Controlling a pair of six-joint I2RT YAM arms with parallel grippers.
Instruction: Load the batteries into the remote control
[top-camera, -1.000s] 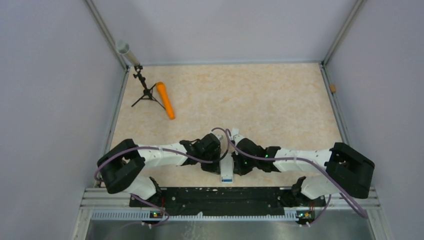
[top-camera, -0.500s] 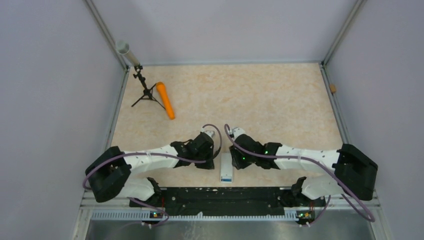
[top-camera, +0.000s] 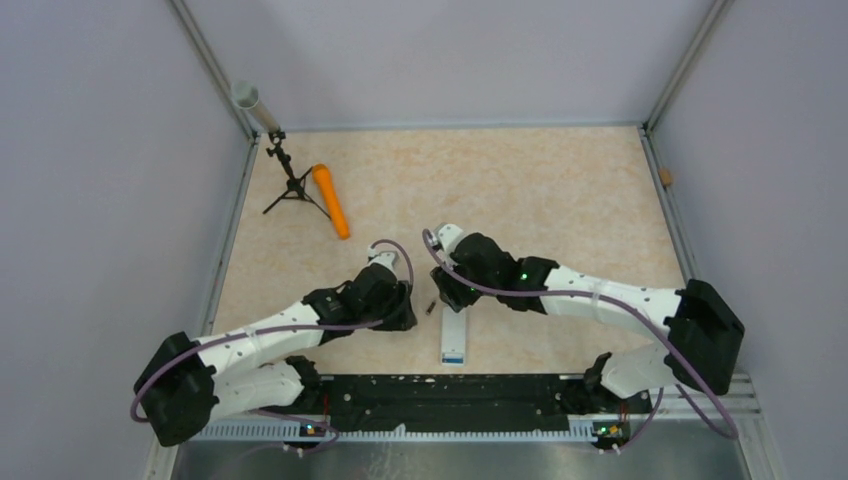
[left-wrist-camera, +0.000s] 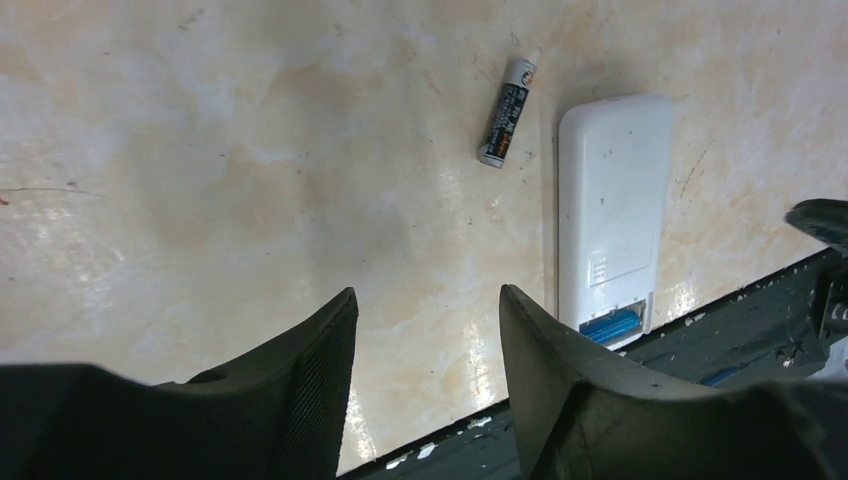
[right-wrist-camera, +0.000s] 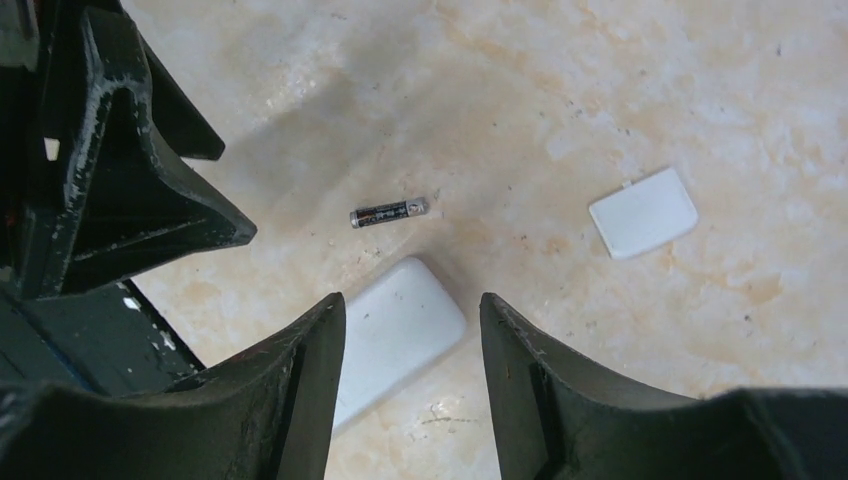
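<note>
Remote control (left-wrist-camera: 610, 200) on beige table (top-camera: 520, 190), dark battery (left-wrist-camera: 507, 97) beside, grey walls (top-camera: 100, 200), left tool (left-wrist-camera: 425, 292) and right tool (right-wrist-camera: 410, 298) released

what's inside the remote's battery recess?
One blue cylindrical battery sits in the open recess of the white rectangular remote. The dark slim battery lies outside, on the table. Anything beneath the blue one is covered.

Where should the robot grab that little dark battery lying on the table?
Probably around its middle, coming straight down from above: the small dark cylindrical battery lies flat on the beige table, apart from the white rectangular remote, so both long sides are free.
</note>
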